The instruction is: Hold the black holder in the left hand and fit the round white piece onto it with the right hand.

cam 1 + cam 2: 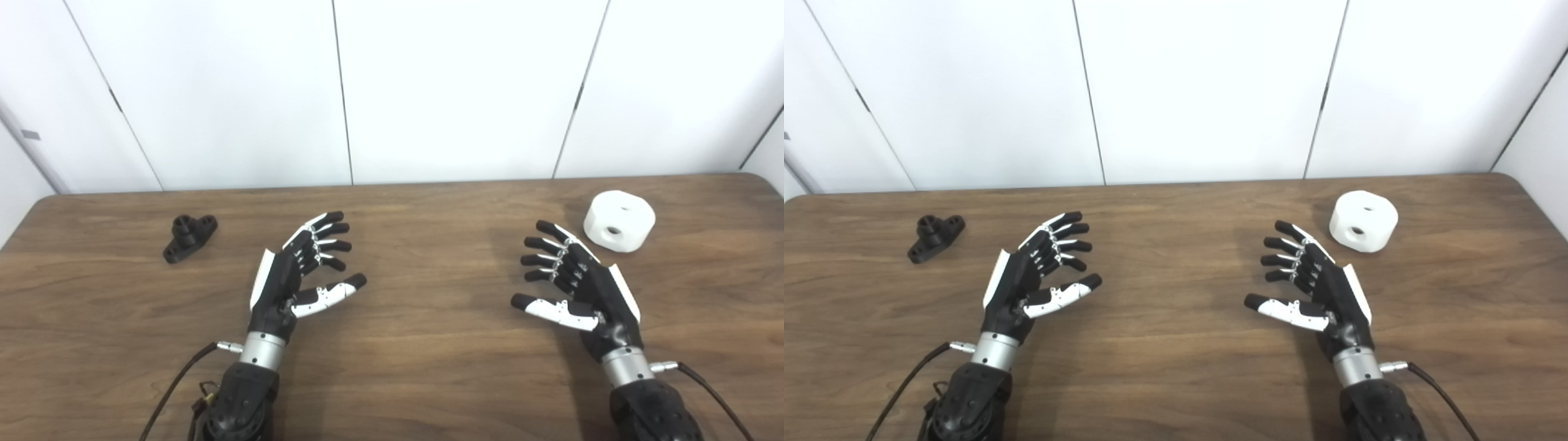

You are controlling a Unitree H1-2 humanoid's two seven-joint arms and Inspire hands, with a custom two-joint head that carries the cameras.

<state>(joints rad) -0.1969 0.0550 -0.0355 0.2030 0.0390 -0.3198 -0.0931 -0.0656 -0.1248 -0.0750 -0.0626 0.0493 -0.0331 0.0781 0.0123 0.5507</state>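
A small black holder (189, 237) lies on the wooden table (416, 343) at the far left. The round white piece (618, 220), a short cylinder with holes in its top and side, rests at the far right. My left hand (300, 269) hovers over the table to the right of the holder, well apart from it, fingers spread and empty. My right hand (572, 282) hangs left of and nearer than the white piece, also open and holding nothing. Both palms face inward toward each other.
White wall panels (453, 86) rise behind the table's far edge. Black cables (174, 383) trail from both wrists toward the table's near edge.
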